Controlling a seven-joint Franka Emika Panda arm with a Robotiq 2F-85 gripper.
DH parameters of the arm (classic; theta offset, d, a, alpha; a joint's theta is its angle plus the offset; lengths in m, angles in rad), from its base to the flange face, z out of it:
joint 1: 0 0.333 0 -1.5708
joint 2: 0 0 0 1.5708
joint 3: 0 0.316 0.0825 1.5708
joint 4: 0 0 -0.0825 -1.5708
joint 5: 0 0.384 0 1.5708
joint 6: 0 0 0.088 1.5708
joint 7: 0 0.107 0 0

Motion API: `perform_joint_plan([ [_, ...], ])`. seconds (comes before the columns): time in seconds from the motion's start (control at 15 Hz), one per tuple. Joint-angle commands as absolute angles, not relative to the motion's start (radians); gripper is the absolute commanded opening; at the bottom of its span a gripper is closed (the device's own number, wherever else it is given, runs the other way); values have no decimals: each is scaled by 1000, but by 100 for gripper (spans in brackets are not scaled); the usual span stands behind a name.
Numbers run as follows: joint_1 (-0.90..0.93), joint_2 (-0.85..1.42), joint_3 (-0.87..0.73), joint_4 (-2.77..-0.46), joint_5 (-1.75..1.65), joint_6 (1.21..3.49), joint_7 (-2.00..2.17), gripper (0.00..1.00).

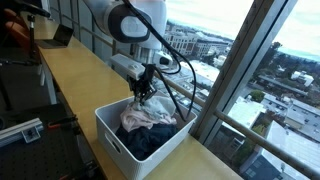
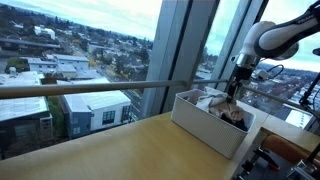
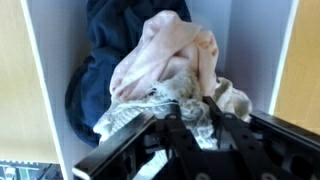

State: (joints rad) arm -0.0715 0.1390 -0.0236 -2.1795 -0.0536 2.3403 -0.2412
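**Pale Garment Being Touched Inside White Bin**

A whitish lacy cloth beside a pale pink garment [image 3: 175, 55] is being touched by the gripper [image 3: 195, 128]. The fingers are being partly covered by the fabric, but they are being spread open. The garment is being supported on top of a dark blue garment [image 3: 95, 95] inside a white bin [image 1: 112, 138]. In both exterior views the bin is being borne by a wooden table [image 1: 70, 75], just beside a tall window [image 2: 100, 50] through which city buildings are being shown.
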Motion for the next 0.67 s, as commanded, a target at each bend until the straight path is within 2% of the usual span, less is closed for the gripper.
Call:
perform_joint_plan([
  [0.0,-49,73,-16,-2177,-62,2333,-208,62],
  [0.33,16,-28,30,-2230,-50,2369,-133,98],
  [0.4,-1,20,11,-2181,-55,2339,-166,80],
  [0.53,22,-7,28,-2200,-55,2339,-137,96],
  [0.6,25,-11,31,-2207,-55,2341,-132,99],
])
